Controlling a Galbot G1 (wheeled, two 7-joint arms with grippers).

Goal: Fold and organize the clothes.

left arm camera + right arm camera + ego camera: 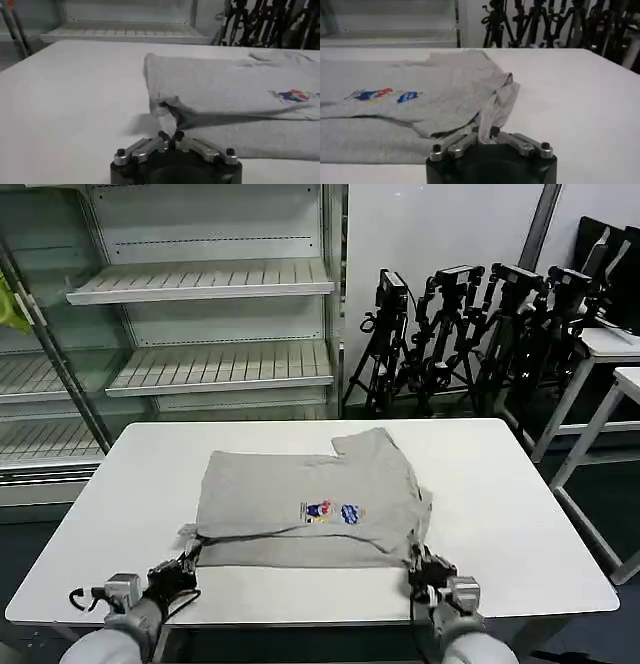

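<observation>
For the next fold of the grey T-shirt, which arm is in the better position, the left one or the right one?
Neither alone; probably both together. The left gripper pinches the T-shirt at its near left corner, and the right gripper pinches the near right corner. Both fingers are shut on cloth, so they can lift the near edge evenly.

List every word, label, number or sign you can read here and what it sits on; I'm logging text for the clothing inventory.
None is readable.
Small multicoloured chest print on the light grey short-sleeved cotton T-shirt: red, blue and yellow shapes, too small and blurred to read as words.
White table, pale empty shelving and black tripods: no readable marking.
Left gripper and right gripper, both pinching the shirt: no readable marking.
</observation>
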